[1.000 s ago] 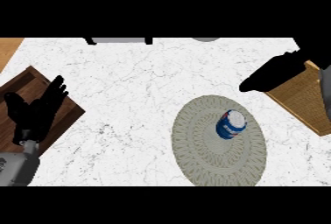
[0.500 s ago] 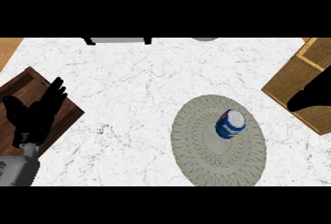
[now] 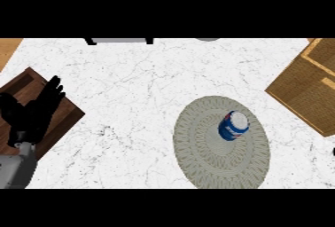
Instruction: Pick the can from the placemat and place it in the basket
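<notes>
At the left, the left hand [image 3: 31, 116] rested open with straight fingers pointing up, above a dark wooden tray [image 3: 23, 84] at the edge of the marble counter [image 3: 131, 80]. It was well apart from everything the task concerned. Further right, the blue-and-white can [image 3: 233, 126] stood upright on the oval woven placemat [image 3: 203, 150], in its upper right part, with nothing holding it. The wicker basket [image 3: 307, 88] sat beyond it at the far right, apart from the mat. A dark sliver at the right edge was possibly the right hand [image 3: 333, 152]; whether it was open or closed could not be told. The pick looked unstarted. A sideways brush could topple the can and send it rolling, and a low carry might catch the basket's rim.
</notes>
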Controlling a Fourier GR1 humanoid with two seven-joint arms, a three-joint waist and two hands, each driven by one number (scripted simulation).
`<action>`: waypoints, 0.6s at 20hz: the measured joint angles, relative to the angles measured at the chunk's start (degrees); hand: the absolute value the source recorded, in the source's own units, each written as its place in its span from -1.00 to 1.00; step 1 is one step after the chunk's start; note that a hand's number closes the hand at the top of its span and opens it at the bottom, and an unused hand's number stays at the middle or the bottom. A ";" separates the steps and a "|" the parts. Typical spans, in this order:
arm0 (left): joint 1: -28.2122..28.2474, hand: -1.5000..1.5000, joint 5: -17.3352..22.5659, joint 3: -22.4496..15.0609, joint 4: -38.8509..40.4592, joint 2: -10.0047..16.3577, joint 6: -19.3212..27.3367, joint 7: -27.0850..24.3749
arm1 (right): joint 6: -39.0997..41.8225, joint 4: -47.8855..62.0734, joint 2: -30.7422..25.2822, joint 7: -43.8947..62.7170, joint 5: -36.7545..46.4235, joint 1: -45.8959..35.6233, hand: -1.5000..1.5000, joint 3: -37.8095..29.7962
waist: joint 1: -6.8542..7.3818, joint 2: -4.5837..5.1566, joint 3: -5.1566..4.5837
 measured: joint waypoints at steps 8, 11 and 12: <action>-0.34 0.00 -1.11 1.36 -0.40 -0.79 -1.84 0.67 | -3.53 -8.53 8.27 -6.37 13.50 15.15 -1.00 0.27 | 0.78 0.23 0.01; -0.03 0.00 -1.73 1.58 -1.43 -1.35 -1.96 1.23 | -5.90 -6.85 12.59 -10.81 21.44 17.58 -1.00 3.36 | 1.13 0.31 0.02; -0.33 0.00 -1.99 1.59 -1.37 -1.51 -1.91 1.67 | -6.87 -6.02 13.90 -13.22 23.82 18.98 -1.00 4.02 | 1.14 0.33 0.01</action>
